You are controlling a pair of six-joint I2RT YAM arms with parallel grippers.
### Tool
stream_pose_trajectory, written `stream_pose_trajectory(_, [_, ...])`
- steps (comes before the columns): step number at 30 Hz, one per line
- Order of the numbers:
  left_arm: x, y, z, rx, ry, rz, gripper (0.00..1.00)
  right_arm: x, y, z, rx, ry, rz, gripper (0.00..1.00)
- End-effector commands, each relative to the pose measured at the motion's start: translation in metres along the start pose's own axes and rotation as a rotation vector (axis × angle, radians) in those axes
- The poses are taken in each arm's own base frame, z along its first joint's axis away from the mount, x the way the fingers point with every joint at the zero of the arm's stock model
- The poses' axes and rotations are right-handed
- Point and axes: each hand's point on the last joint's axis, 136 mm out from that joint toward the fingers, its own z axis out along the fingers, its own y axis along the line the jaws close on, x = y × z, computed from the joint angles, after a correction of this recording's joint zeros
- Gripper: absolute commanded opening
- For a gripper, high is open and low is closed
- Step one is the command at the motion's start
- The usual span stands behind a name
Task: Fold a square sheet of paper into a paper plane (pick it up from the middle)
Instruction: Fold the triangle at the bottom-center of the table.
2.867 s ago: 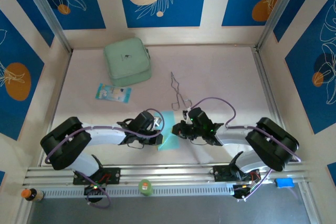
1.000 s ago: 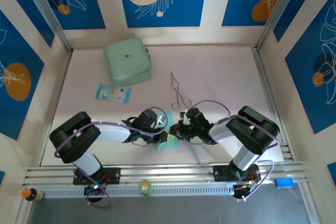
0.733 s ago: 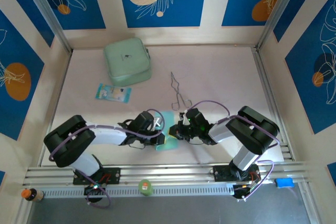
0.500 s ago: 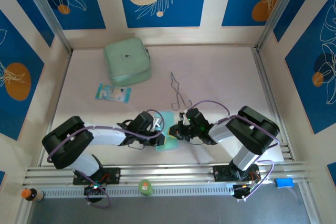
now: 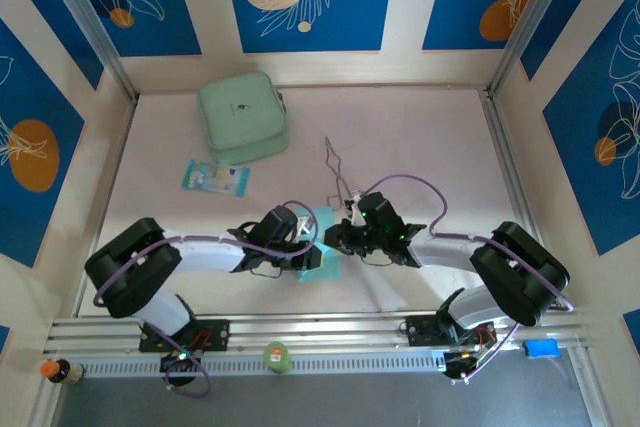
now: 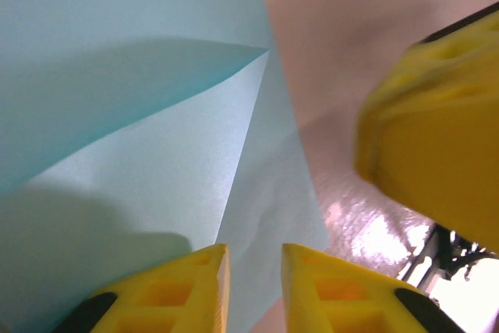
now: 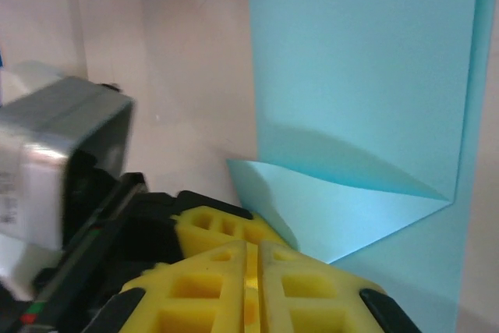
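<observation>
The square sheet of paper (image 5: 317, 267), cyan and partly folded, lies on the table between my two grippers. In the left wrist view the paper (image 6: 148, 161) shows a diagonal folded flap with a sharp tip. My left gripper (image 5: 307, 245) hovers just over it, and the left gripper (image 6: 255, 253) stands open, with only paper showing through the gap. My right gripper (image 5: 333, 239) faces it from the right. The right gripper (image 7: 251, 247) has its fingers together save a thin slit, nothing visible between them, beside a raised flap of the paper (image 7: 366, 76).
A mint-green case (image 5: 243, 119) stands at the back left with a blue-and-white packet (image 5: 215, 178) in front of it. Metal tongs (image 5: 340, 175) lie just behind the right gripper. A green object (image 5: 277, 355) and a small bottle (image 5: 58, 371) sit by the front rail.
My left gripper's jaws have parted over the paper. The right arm's elbow has swung outward to the right and its gripper has shifted slightly toward the back.
</observation>
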Motion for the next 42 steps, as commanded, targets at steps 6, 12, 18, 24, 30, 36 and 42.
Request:
stream_pose_trajectory(6, [-0.005,-0.008,-0.036,-0.010,-0.096,0.051,0.20,0.015,-0.007,0.011,0.024,0.060,0.009,0.10])
stream_pose_trajectory(12, [0.018,0.015,-0.043,-0.054,-0.069,0.014,0.10,0.021,0.000,0.025,0.016,0.102,0.002,0.06])
stream_pose_trajectory(18, [0.018,0.005,-0.035,0.002,-0.037,0.031,0.09,0.021,-0.006,0.030,0.027,0.104,0.019,0.06])
stream_pose_trajectory(24, [0.021,0.005,-0.023,0.016,0.004,0.026,0.07,0.021,-0.008,0.029,0.034,0.103,0.024,0.06])
stream_pose_trajectory(30, [0.024,0.012,-0.014,0.013,0.019,0.005,0.07,0.020,-0.010,0.029,0.039,0.100,0.027,0.06])
stream_pose_trajectory(36, [0.035,0.027,-0.006,-0.029,0.061,-0.020,0.07,0.019,-0.014,0.028,0.053,0.095,0.034,0.07])
stream_pose_trajectory(42, [0.046,0.044,0.002,-0.070,0.101,-0.070,0.06,0.019,-0.014,0.028,0.058,0.100,0.032,0.07])
